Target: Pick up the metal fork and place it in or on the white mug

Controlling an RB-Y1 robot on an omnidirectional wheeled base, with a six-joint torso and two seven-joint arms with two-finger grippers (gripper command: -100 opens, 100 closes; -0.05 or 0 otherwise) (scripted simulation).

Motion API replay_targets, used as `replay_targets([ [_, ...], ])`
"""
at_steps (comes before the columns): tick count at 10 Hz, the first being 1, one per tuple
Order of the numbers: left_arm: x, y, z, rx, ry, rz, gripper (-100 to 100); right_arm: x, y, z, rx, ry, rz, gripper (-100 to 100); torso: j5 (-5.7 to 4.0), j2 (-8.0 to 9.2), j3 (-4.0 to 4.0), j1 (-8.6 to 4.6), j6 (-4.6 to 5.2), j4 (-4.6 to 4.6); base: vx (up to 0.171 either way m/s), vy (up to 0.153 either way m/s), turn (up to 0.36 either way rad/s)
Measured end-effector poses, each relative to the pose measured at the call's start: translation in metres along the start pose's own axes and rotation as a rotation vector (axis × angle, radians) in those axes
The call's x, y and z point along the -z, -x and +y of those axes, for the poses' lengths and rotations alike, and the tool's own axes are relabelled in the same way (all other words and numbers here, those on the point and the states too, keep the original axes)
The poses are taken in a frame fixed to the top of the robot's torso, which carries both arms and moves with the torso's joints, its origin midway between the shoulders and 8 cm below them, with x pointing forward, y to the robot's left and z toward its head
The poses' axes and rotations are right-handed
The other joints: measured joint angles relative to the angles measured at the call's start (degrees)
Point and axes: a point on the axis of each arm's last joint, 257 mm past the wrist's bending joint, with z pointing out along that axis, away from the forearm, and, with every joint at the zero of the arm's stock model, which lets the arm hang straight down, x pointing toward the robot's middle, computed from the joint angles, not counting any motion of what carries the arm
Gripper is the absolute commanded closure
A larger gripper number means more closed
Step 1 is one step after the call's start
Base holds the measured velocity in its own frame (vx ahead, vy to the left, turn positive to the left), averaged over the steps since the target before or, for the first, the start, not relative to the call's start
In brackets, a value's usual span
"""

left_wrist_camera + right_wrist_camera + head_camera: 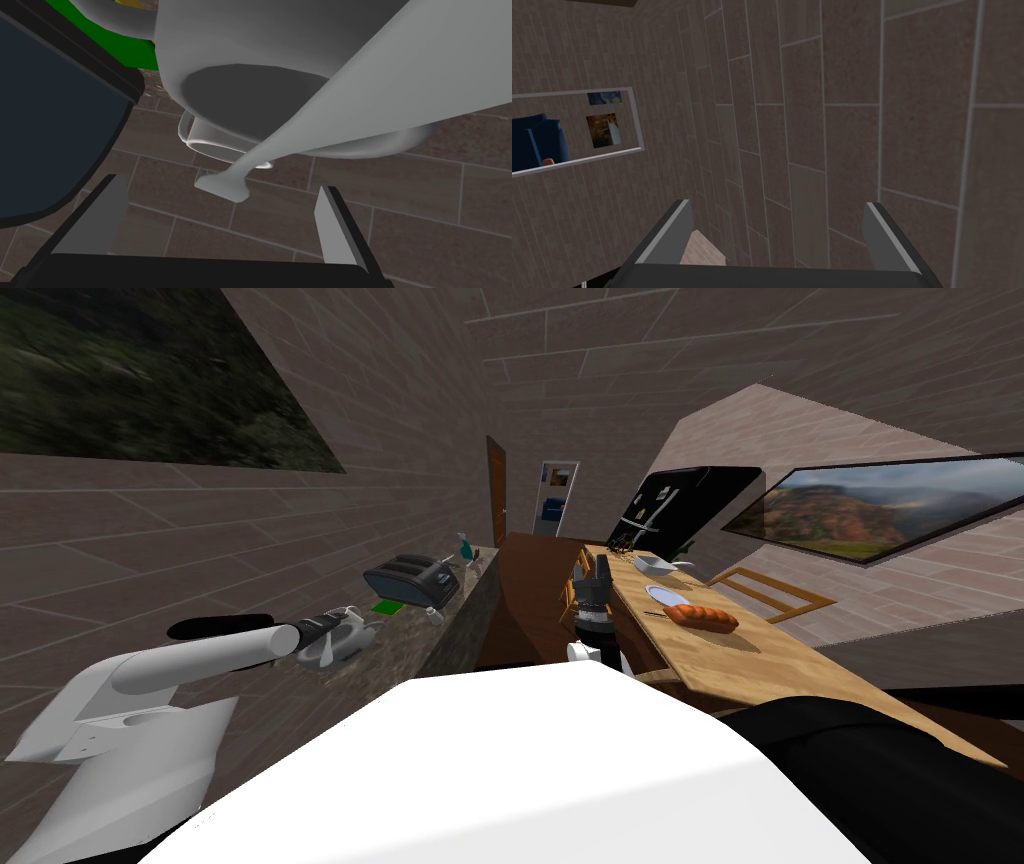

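Poised over the speckled counter [420, 633] with the left gripper [221, 183], fingers spread wide and gripping nothing, close up against the white mug [240, 45] beside the dark toaster [50, 125]. Looking at the grey fork [310, 125] slanting across the mug's side, its tined end between the two fingers and touching neither. Holding the right gripper [778, 204] up between counter and wooden table [760, 663], fingers apart and empty.

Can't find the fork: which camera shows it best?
Left wrist view: the light grey fork looms close, ending inside the open left claw. Head view: a tiny pale shape. Right wrist view: a wall.
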Motion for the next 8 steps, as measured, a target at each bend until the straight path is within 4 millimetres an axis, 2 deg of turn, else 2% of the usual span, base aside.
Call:
replay_targets([
  [1, 0.000, 0.000, 0.000, 0.000, 0.000, 0.000, -100, 0.000, 0.000, 0.000, 0.000, 0.000, 0.000, 0, 0.00, 0.00, 0.00, -0.01, 0.00, 0.00, 0.000, 0.000, 0.000],
  [2, 0.000, 0.000, 0.000, 0.000, 0.000, 0.000, 0, 0.000, 0.000, 0.000, 0.000, 0.000, 0.000, 0, 0.00, 0.00, 0.00, -0.01, 0.00, 0.00, 0.000, 0.000, 0.000],
  [3, 0.000, 0.000, 0.000, 0.000, 0.000, 0.000, -100, 0.000, 0.000, 0.000, 0.000, 0.000, 0.000, 0, 0.00, 0.00, 0.00, -0.01, 0.00, 0.00, 0.021, 0.000, 0.023],
  [8, 0.024, 0.018, -0.003, -0.004, -0.008, 0.002, -100, 0.000, 0.000, 0.000, 0.000, 0.000, 0.000, 0, -0.01, -0.11, -0.06, -0.01, 0.00, -0.03, 0.033, 0.003, 0.020],
])
